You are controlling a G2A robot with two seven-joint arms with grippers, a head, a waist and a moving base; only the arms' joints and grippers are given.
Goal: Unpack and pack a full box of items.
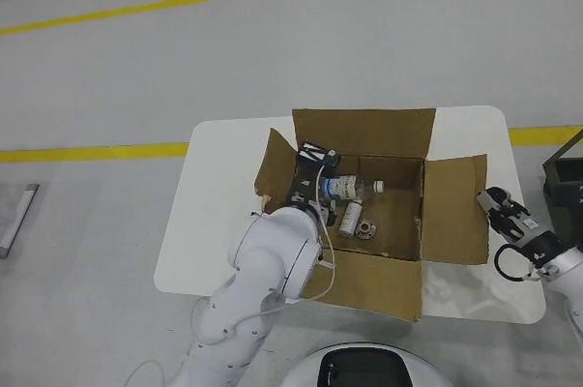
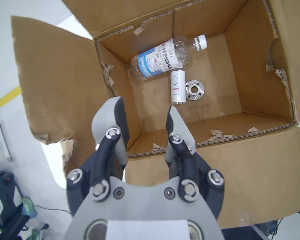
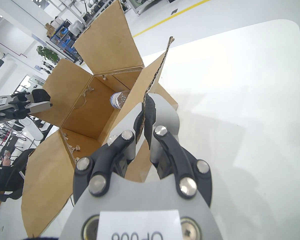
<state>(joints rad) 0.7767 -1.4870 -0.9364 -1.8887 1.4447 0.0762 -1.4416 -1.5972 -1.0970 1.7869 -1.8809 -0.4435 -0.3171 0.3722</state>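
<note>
- An open cardboard box (image 2: 252, 63) stands in the middle of a white table (image 1: 214, 193), its four flaps folded outward.
- On the box floor, toward the left wall, a clear bottle (image 2: 162, 58) with a white cap lies on its side. A small white can (image 2: 178, 86) lies just beside it, and a metal flange (image 2: 195, 90) lies just beside the can.
- The left gripper (image 2: 144, 104) hovers above the box's near left corner, its jaws spread wide and empty.
- The right gripper (image 3: 145, 111), at the table's right edge, pinches the outer edge of the right flap (image 1: 455, 208).
</note>
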